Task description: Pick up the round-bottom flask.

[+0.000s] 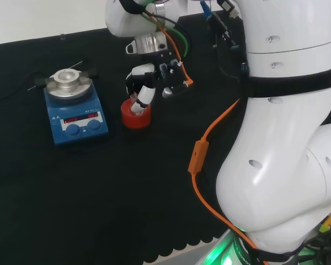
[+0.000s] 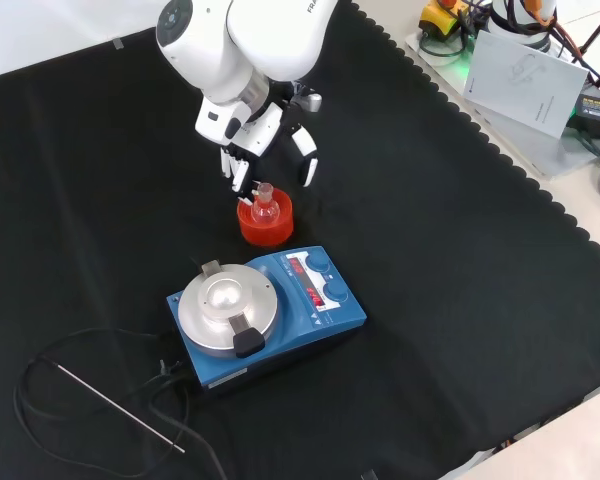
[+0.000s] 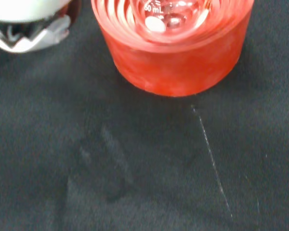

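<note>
A small clear round-bottom flask point(image 2: 266, 206) sits upright in a red ribbed ring stand point(image 2: 266, 228) on the black cloth. The flask's bulb point(image 3: 169, 14) shows close in the wrist view, nested in the stand point(image 3: 178, 62). My hand point(image 2: 248, 135) hangs just above and behind the flask, open. Its fingers point(image 2: 237, 172) point down on one side of the neck and the thumb point(image 2: 308, 168) on the other, neither closed on the glass. In the head view the hand point(image 1: 154, 77) sits over the stand point(image 1: 136, 117), one white fingertip point(image 1: 145, 97) close to the flask's neck. A blurred part of the hand point(image 3: 29, 21) borders the wrist view.
A blue magnetic stirrer point(image 2: 270, 310) with a round metal plate stands close in front of the stand in the front view, left of it in the head view point(image 1: 74, 110). Its cable and a thin metal rod point(image 2: 120, 405) lie beyond. Papers point(image 2: 525, 70) lie off the cloth.
</note>
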### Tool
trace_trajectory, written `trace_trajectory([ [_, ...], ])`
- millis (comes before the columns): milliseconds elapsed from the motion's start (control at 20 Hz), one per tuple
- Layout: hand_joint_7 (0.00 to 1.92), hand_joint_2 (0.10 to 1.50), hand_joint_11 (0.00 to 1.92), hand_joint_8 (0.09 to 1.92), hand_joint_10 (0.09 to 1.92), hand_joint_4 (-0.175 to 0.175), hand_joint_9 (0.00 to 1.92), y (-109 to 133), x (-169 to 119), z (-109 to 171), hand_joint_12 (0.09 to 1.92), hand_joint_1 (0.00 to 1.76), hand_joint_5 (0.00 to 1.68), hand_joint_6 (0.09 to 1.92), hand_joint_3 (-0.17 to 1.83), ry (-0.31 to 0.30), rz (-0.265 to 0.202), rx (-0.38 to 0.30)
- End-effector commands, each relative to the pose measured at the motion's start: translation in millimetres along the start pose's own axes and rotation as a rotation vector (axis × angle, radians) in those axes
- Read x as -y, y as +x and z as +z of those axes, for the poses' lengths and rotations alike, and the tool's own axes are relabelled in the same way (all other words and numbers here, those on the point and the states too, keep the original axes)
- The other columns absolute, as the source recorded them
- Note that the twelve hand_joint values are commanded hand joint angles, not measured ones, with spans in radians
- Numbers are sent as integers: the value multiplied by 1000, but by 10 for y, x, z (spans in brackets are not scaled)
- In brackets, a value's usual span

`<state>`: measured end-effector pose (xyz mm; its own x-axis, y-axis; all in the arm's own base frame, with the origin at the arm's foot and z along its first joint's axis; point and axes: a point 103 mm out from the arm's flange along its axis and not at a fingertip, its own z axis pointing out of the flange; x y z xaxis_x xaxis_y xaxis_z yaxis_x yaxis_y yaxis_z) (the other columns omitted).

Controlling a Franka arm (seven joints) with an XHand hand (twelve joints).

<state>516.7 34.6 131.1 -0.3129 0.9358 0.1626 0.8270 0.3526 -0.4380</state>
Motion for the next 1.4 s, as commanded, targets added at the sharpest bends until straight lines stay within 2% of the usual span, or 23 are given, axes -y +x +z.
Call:
trace_trajectory([
  [50, 848, 364, 852, 938, 819, -175, 1050, 32, -39, -20, 1281, 918, 430, 1093, 870, -14, -2, 21],
  [350, 873, 361, 857, 934, 804, -175, 1057, 4, -195, 43, 1278, 937, 472, 1098, 883, -1, 19, 36],
  [700, 890, 360, 862, 933, 806, -175, 1064, -60, -333, 164, 1282, 940, 500, 1104, 888, 3, 21, 36],
  [1150, 989, 352, 971, 896, 739, -175, 1183, -207, -259, 60, 1227, 979, 649, 1074, 906, -6, 44, 44],
  [1400, 1008, 351, 990, 895, 732, -175, 1208, -238, -207, -23, 1225, 992, 678, 1073, 909, 1, 51, 53],
])
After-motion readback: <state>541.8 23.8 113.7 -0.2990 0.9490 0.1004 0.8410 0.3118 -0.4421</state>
